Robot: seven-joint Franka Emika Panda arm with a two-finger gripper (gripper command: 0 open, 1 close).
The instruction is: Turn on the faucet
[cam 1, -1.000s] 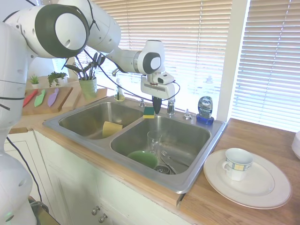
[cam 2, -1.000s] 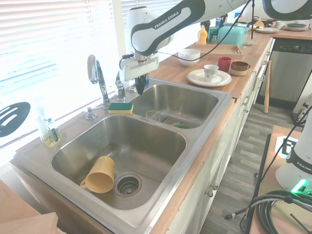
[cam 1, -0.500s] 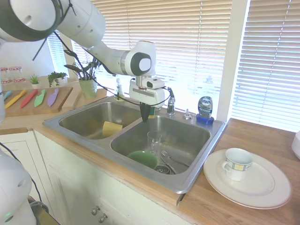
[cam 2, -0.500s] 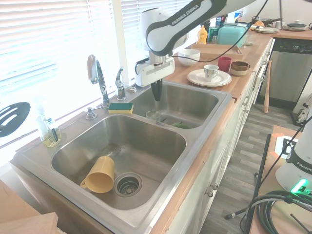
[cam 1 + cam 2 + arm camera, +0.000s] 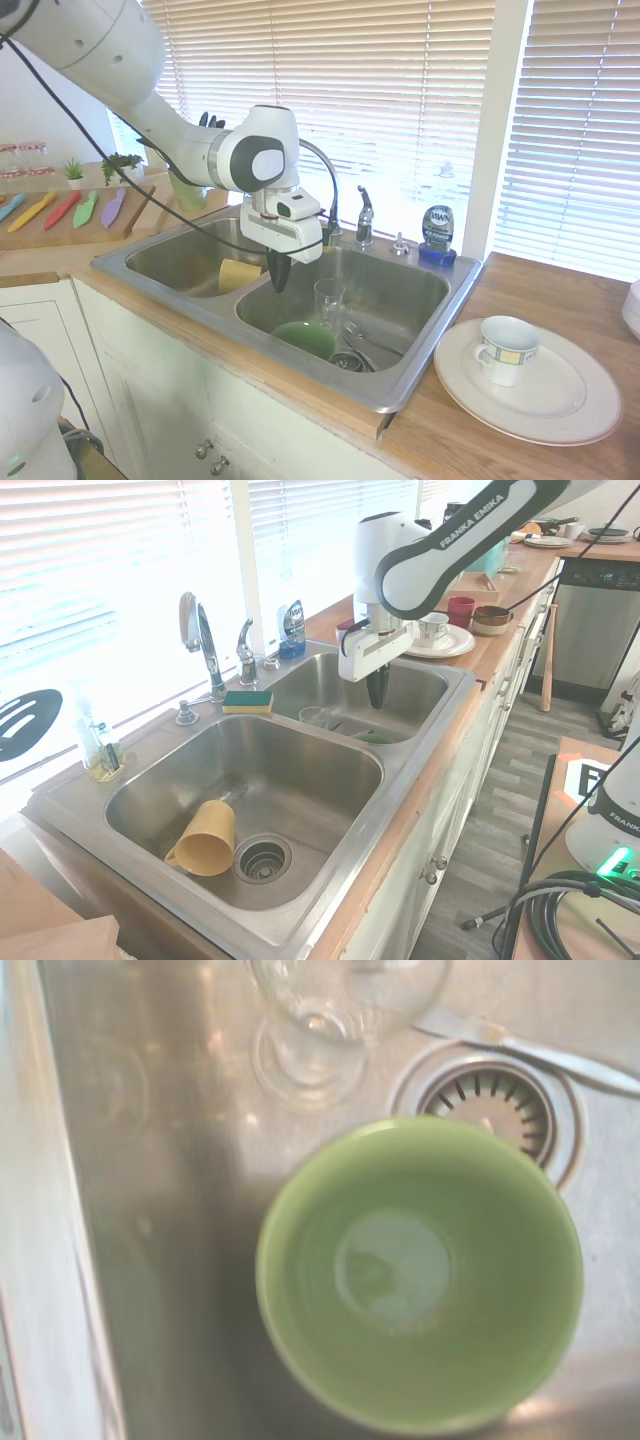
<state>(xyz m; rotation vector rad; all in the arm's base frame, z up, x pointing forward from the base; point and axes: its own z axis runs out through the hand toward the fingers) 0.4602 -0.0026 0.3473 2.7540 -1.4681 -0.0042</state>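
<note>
The steel double sink [image 5: 420,780] is set into the wooden worktop [image 5: 560,460]. The faucet [image 5: 200,640] stands at the sink's back rim beside its lever handle [image 5: 245,650]. The pincer [image 5: 377,692], clenched on nothing, hangs over the basin holding a green bowl [image 5: 420,1275] and a glass [image 5: 328,300].

shiny chrome faucet [image 5: 203,640], brushed steel sink [image 5: 300,730]

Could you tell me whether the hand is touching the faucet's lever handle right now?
Apart. The second exterior view shows the hand over the basin, with clear sink between it and the lever handle.
</note>
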